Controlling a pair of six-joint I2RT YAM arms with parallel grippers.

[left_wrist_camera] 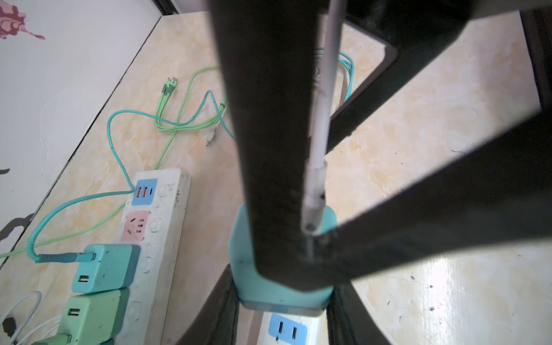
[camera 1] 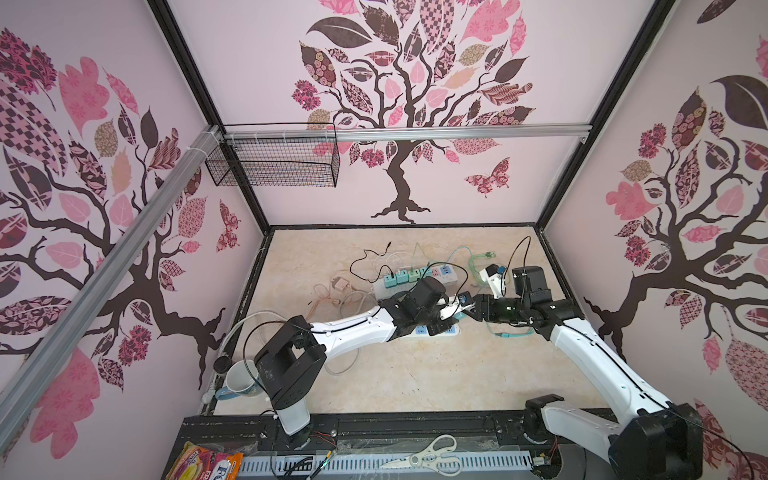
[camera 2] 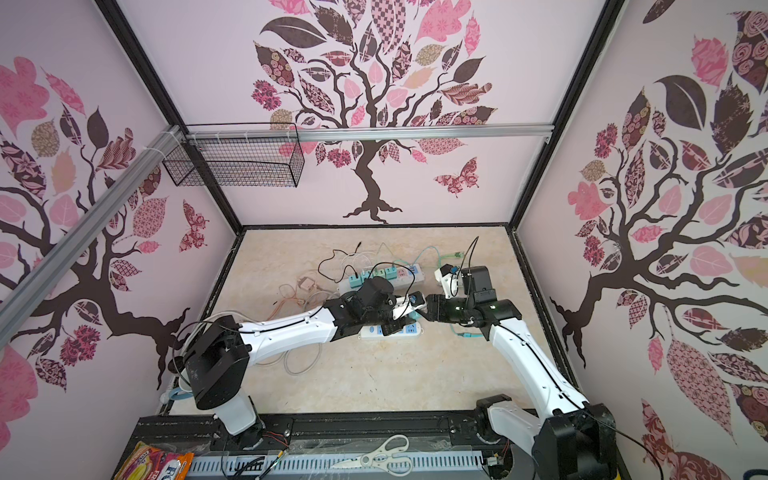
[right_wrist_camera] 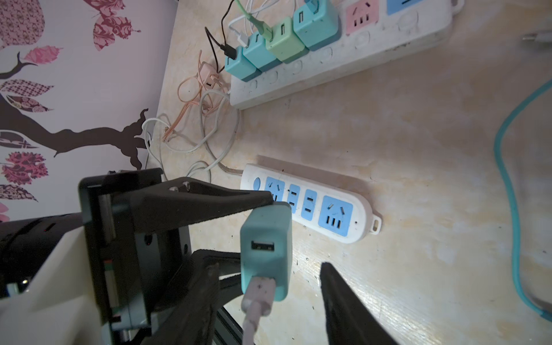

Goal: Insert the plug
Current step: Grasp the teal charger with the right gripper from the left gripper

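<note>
L claw (left_wrist_camera: pixel 280 310) grips charger (right_wrist_camera: pixel 267 236), R claw (camera 1: pixel 468 306) astride plug (right_wrist_camera: pixel 258 294)

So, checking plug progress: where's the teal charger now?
In the right wrist view the teal charger is clamped in the left pincer, just over the small white power strip at the table's centre, the right pincer straddling its white cable.

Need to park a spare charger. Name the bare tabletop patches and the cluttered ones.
Bare: the near stretch from the blue-socket power strip to the front rail. Crowded: the middle, around the held teal charger; orange and white cables left of the far power strip, green cables to its right; the mug in the near-left corner.
</note>
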